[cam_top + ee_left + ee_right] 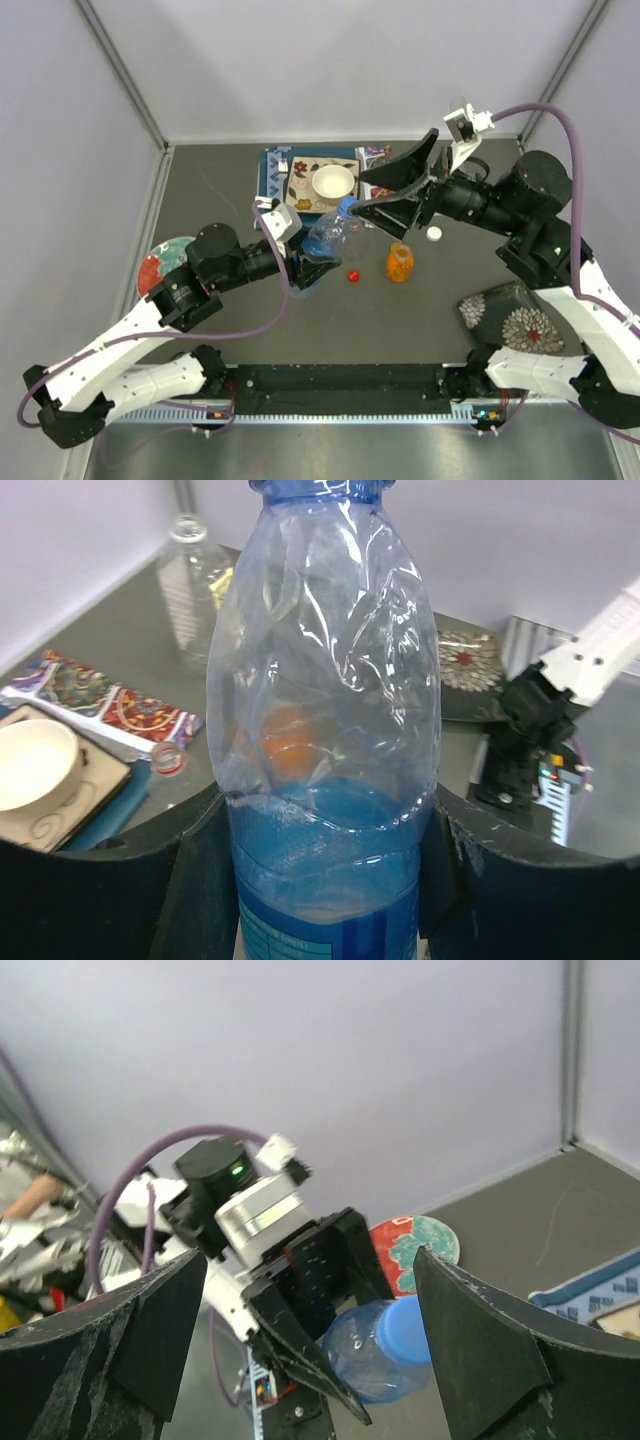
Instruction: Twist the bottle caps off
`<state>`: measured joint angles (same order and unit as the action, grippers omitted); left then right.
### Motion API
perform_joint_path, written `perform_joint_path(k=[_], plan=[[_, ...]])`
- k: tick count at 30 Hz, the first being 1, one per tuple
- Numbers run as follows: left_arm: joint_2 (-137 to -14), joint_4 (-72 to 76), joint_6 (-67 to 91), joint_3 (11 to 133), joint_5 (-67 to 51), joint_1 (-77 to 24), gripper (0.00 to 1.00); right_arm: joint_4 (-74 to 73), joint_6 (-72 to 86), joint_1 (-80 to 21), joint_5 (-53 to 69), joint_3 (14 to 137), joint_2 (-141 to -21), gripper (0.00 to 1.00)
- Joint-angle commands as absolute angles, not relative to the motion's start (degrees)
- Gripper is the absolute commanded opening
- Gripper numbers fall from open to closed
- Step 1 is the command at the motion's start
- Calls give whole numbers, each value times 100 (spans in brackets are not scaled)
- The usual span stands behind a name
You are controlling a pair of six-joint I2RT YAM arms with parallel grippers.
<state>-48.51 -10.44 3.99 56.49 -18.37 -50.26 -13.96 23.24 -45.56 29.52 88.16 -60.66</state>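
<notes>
My left gripper (306, 258) is shut on a clear blue-labelled bottle (325, 238) and holds it tilted above the table. In the left wrist view its fingers (150, 880) press the bottle (325, 730) from both sides. The blue cap (347, 206) is on the neck. My right gripper (361, 194) is open, with its tips just by the blue cap (405, 1330), not touching it. A red cap (353, 275) and a white cap (434, 234) lie loose on the table. An orange bottle (400, 263) stands between them. It has no cap on.
A white bowl (333, 182) sits on a patterned tile at the back. A red and teal plate (160, 262) lies at the left. A dark floral pouch (515, 318) lies at the right. A clear bottle (190, 570) stands at the back.
</notes>
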Motion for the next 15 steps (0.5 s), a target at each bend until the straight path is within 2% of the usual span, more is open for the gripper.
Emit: perform_joint_path(k=[1, 2, 9, 15], plan=[[-4772, -668, 44, 5625, -99, -5553, 39, -1353, 3031, -4588, 1601, 8693, -6117, 85], [-4772, -624, -130, 5625, 547, -5650, 39, -1493, 3084, -4588, 1304, 8675, -6152, 85], [-4983, -440, -509, 5625, 2580, -6319, 40, -1976, 3463, -4965, 72, 8815, -6521, 84], [-5237, -273, -843, 5669, 3576, -6767, 40, -2162, 3568, -5185, -579, 9149, -6934, 81]])
